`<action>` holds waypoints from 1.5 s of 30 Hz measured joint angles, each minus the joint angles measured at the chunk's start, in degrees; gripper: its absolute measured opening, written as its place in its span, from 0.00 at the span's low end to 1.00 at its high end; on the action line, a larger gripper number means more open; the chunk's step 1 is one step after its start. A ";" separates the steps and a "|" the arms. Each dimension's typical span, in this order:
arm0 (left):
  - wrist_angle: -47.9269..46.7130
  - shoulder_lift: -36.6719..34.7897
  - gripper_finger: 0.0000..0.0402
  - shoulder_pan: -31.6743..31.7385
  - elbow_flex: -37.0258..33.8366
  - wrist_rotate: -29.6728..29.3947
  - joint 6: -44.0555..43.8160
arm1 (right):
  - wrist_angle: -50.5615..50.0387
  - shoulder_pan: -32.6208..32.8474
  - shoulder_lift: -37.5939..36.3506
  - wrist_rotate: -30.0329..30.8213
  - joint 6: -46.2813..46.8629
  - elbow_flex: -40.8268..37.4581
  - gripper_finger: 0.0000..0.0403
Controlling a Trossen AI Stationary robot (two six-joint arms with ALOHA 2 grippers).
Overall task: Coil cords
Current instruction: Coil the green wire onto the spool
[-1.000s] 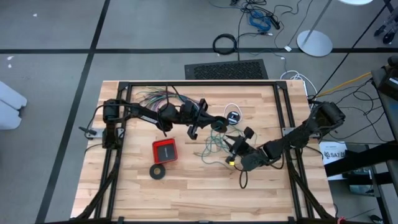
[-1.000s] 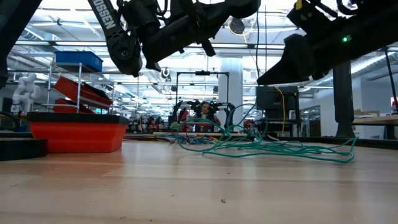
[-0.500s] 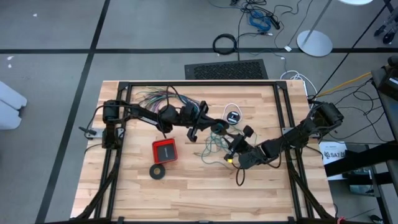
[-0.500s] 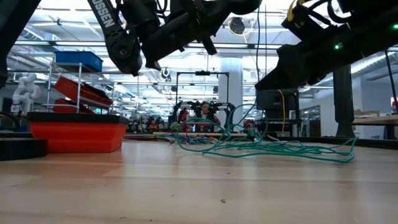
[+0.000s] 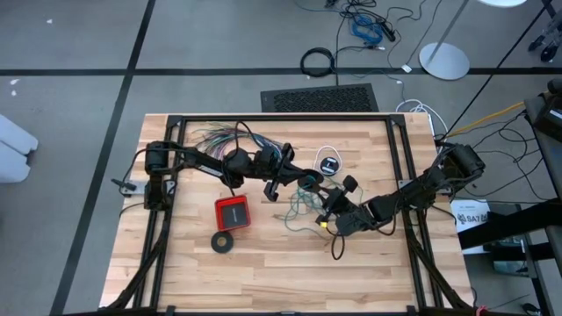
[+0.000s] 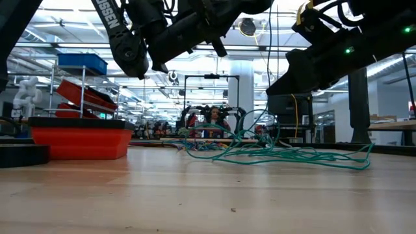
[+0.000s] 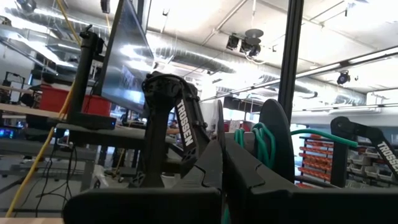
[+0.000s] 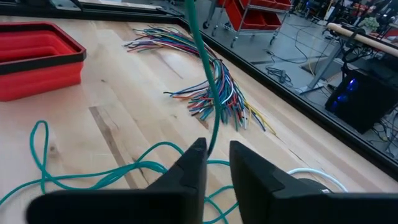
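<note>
Overhead, two dark arms meet above the middle of a wooden tabletop [image 5: 176,263], working a long teal-green wire [image 5: 300,207] that lies in a loose tangle between them. The left gripper [image 5: 309,178] hangs over the far edge of that tangle with its fingers [image 7: 249,177] pressed together; its wrist view shows several turns of the teal wire wound just beyond those fingers, though whether a strand is caught between them cannot be told. The right gripper [image 8: 214,163] sits close by, on the near side of the tangle, its fingers [image 8: 255,171] a narrow gap apart. A taut strand of the teal wire [image 8: 205,74] rises out of that gap, while slack loops of the same wire lie on the wood under and beside those fingers.

Just beyond the left gripper's fingers, toward the far side of the tabletop, a thin white cord [image 5: 326,152] curls around a small black round piece [image 5: 330,164]. A fanned bundle of many-coloured wires [image 8: 205,81] is spread on the wood ahead of the right gripper's fingers, near the far edge and well apart from the white cord. A red tray [image 5: 232,212] rests to the outer side of the left gripper's fingers, and a black tape ring [image 5: 223,241] lies just beside it, nearer the front edge. From table height the teal wire [image 6: 286,155] sprawls low across the wood beneath both arms.
</note>
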 joint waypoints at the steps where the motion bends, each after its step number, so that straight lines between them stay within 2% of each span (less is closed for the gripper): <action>1: 0.00 0.00 0.00 -0.01 0.00 0.00 0.03 | 0.00 -0.12 0.00 0.01 -0.03 0.00 0.09; 5: -0.38 0.00 0.00 -0.31 0.00 -2.57 0.16 | 0.55 -1.04 0.00 0.01 -0.23 0.00 0.01; 14: -3.99 -0.04 0.00 -2.51 0.00 -18.31 4.83 | 2.33 -2.91 -0.01 0.05 1.91 0.00 0.00; 23: -10.95 -0.07 0.00 -4.74 0.02 -35.38 24.37 | 6.15 -3.53 -0.02 -1.67 4.35 0.00 0.00; 31: -10.84 -0.07 0.00 -5.46 1.44 -34.97 22.97 | 5.46 -8.20 -0.02 -7.06 6.28 0.00 0.00; 35: -9.93 -0.07 0.00 -5.35 1.44 -35.67 20.57 | 5.49 -10.22 -0.02 -12.75 7.94 0.00 0.00; 38: -8.66 -0.07 0.00 -5.33 1.56 -37.42 19.54 | 5.72 -10.59 -0.02 -13.42 7.99 0.00 0.00; 45: -12.75 -0.07 0.00 -5.95 4.19 -39.59 29.25 | 8.65 -12.30 0.00 -17.77 7.42 0.00 0.00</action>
